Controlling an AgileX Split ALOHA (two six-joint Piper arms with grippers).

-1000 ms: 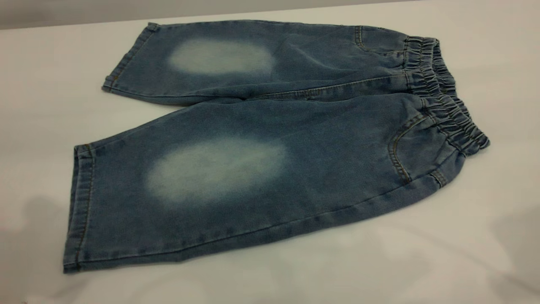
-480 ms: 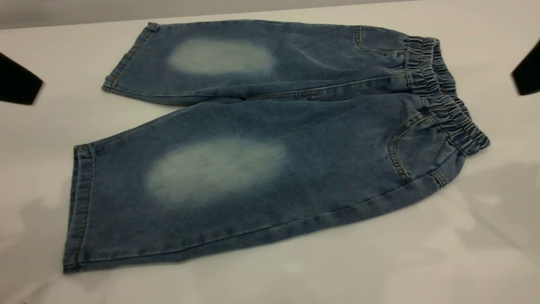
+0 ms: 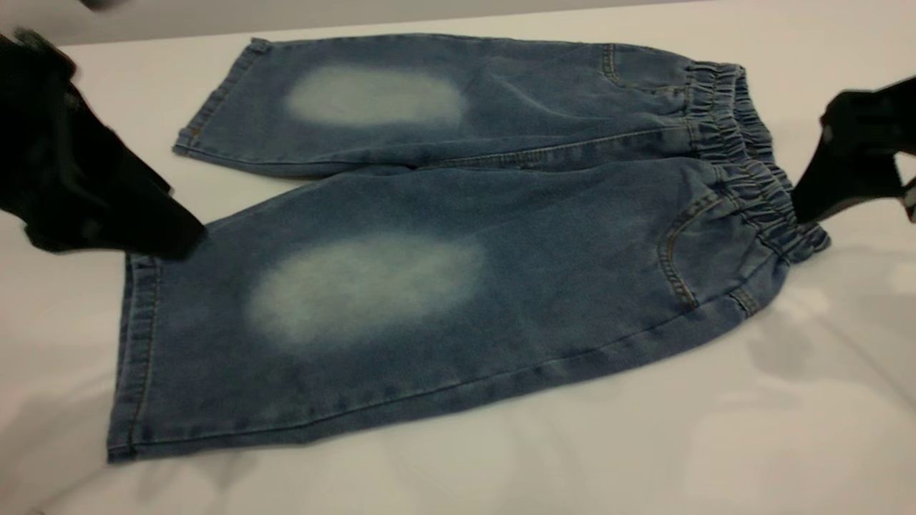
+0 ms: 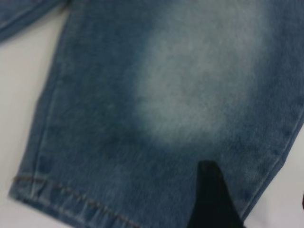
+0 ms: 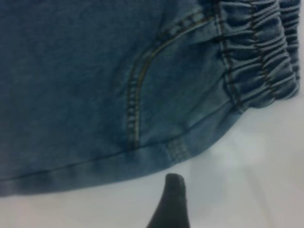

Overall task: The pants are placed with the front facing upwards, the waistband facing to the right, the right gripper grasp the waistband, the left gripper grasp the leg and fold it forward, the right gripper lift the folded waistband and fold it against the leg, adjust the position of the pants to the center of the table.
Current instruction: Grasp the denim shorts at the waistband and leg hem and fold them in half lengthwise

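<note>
Pants (image 3: 429,243) lie flat, waistband (image 3: 751,172) rightward, so I hang the right gripper (image 3: 844,179) there and the left gripper (image 3: 107,207) at the leg hem; neither holds cloth, and both are open, though how wide I can't tell.

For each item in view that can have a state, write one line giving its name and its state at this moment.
pants: unfolded, lying flat, front side up, both legs spread.
waistband: gathered, at the right end, not gripped.
left gripper: well above the near leg's hem corner.
right gripper: low beside the waistband's near end.
table: bears the pants.
</note>
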